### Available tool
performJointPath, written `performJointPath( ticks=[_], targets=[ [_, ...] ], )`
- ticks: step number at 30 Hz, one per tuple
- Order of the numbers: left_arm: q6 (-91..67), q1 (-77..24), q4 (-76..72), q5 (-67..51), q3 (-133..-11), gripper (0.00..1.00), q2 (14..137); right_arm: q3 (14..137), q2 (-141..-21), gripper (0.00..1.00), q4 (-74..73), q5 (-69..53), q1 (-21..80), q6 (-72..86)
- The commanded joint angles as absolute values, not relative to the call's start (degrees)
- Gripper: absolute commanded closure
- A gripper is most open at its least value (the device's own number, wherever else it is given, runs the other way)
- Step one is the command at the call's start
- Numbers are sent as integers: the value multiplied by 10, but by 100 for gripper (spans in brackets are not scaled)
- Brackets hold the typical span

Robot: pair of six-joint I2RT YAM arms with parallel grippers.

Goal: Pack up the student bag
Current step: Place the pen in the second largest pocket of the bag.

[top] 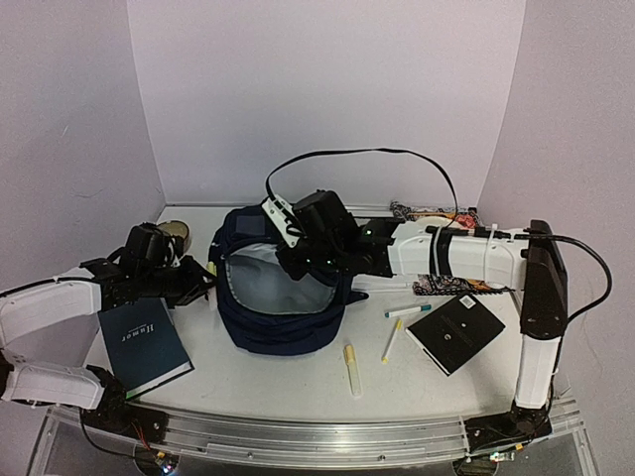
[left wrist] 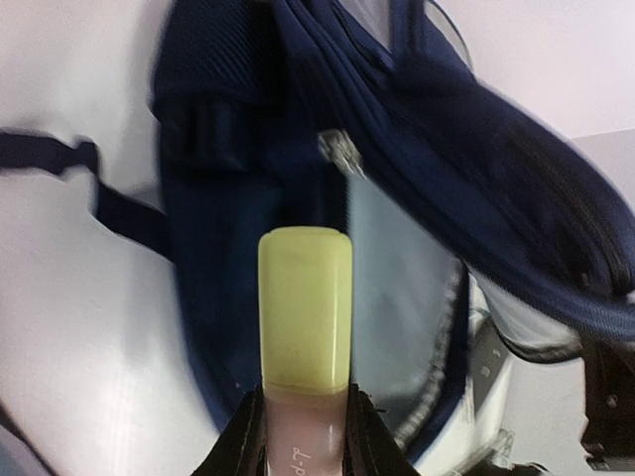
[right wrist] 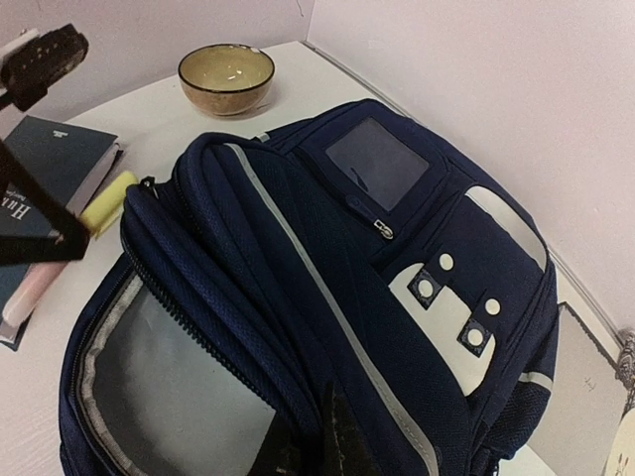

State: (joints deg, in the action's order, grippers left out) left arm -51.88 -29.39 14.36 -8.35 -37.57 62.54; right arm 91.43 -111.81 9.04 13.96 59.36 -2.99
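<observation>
Student bag (top: 283,332) lying near the middle of the desk (top: 298,382), its mouth gaping upward and the pale grey lining exposed.

Hazards, as judged from this arrangement:
(a) The highlighter (left wrist: 305,317) points cap-first at the bag's left flank, close to the zip rim. An approach too low or too far outboard would drive the cap into the navy side wall instead of over the lip, shoving the bag across the desk.
(b) The pen is gripped around its middle only, so a knock against the rim could pivot it or pull it free.
(c) The mouth stays wide only while the upper lip is held. A slip of that thin fabric would let the flap fall over the opening.

Left claw (left wrist: 305,441): narrowly parted, pinching the pinkish barrel of the highlighter, yellow cap projecting forward, not yet touching the bag.

Right claw (right wrist: 313,436): pressed almost fully together on the bag's upper rim fabric, as far as the wrist view shows. The contact point itself is partly hidden.
</observation>
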Motion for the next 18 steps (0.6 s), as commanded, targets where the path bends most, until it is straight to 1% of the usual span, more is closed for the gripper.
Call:
performJointPath(
  ticks=[1,6,12,18],
  targets=[
    [-644,-349,5,-102,-345,92,603,966,-1110,100,109,150,587,30],
    [-705,-394,-93,-79,-342,92,642,977,-1115,100,103,139,593,44],
    [-722,-438,-109,1,-387,93,684,977,-1115,100,101,131,600,52],
    [-786,-444,-148,62,-374,93,730,976,-1114,100,101,119,603,65]
  ],
)
